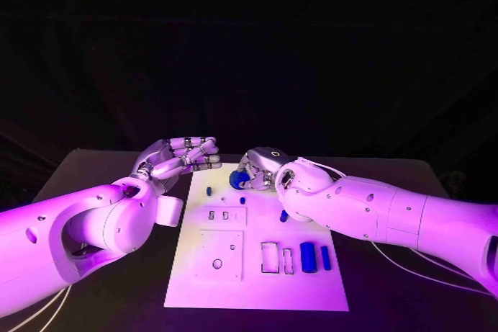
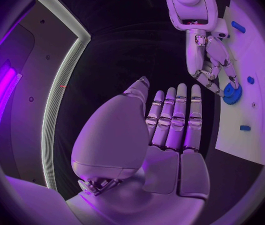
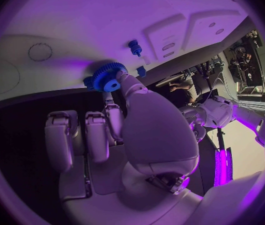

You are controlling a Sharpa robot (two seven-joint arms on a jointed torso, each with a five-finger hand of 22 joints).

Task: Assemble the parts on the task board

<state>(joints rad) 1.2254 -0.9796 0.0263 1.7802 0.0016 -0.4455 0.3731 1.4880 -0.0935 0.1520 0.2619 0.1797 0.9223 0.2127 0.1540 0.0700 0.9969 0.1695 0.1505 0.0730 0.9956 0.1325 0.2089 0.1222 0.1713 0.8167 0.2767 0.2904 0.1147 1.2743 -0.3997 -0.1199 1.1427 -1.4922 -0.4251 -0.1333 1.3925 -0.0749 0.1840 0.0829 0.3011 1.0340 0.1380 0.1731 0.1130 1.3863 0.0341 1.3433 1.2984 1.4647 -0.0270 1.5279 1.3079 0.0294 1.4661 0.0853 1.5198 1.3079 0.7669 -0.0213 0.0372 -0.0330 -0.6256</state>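
Note:
The white task board [image 1: 256, 289] lies in the middle of the black table. My right hand [image 1: 265, 168] hovers over the board's far end and pinches a blue gear [image 1: 241, 178] between thumb and finger; the gear [image 3: 107, 77] sits just above the board's far edge. From the left wrist, the right hand [image 2: 210, 60] reaches down onto the gear [image 2: 231, 95]. My left hand [image 1: 182, 156] is raised beside the board's far left corner, its fingers [image 2: 173, 120] partly open with nothing in them.
On the board lie a blue cylinder [image 1: 307, 256], a blue bar [image 1: 324, 258], a small blue peg [image 1: 283, 215] and several smaller blue pieces near the far end. A blue peg [image 3: 134, 46] stands close to the gear.

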